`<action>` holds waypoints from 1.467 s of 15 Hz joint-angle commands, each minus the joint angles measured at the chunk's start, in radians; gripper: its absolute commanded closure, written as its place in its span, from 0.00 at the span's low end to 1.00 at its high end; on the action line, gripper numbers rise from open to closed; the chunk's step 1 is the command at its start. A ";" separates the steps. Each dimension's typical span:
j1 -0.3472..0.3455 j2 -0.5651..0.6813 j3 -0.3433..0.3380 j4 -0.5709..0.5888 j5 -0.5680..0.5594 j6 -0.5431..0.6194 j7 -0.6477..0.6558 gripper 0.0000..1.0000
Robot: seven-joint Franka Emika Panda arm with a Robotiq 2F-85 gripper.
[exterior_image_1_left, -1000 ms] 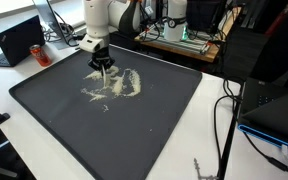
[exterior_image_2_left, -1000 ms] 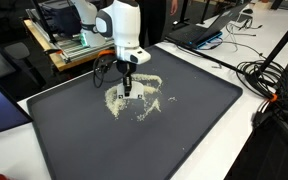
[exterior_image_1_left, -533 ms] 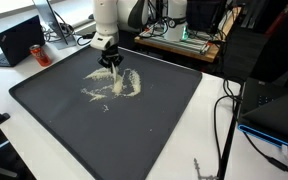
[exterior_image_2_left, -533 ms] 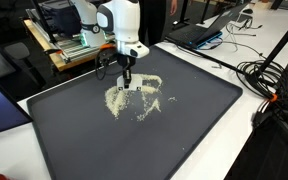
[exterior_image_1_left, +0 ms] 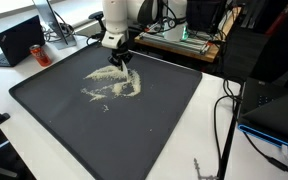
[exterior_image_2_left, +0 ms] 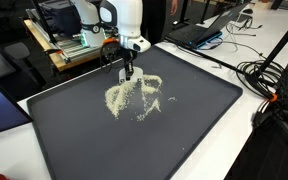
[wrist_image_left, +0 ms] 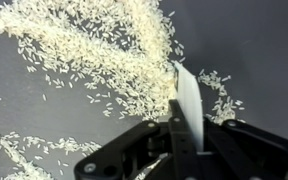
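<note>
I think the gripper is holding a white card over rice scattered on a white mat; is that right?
Not quite: the mat is dark, not white, as both exterior views show. The rest holds: in the wrist view, the gripper is shut on a white card over the scattered rice.

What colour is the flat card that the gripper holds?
White. The card, clamped in the gripper, shows best in the wrist view against the dark mat.

The arm (exterior_image_2_left: 129, 15) is glossy white, with rounded, bulbous links and dark bands at the joints; the gripper (exterior_image_2_left: 128, 68) at its end is black, slim and angular, showing matte linkages in the wrist view
</note>
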State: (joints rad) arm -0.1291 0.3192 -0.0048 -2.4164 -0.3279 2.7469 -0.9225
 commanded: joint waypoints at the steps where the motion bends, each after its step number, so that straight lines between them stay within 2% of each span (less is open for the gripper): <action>1: -0.012 -0.064 0.009 -0.037 0.029 -0.010 -0.013 0.99; 8: 0.037 -0.186 -0.006 -0.036 -0.025 -0.053 0.022 0.99; 17: 0.172 -0.232 0.041 0.061 -0.142 -0.299 0.146 0.99; 22: 0.231 -0.214 0.075 0.123 -0.289 -0.421 0.241 0.99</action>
State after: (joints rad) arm 0.0739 0.1006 0.0546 -2.3288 -0.5269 2.4048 -0.7419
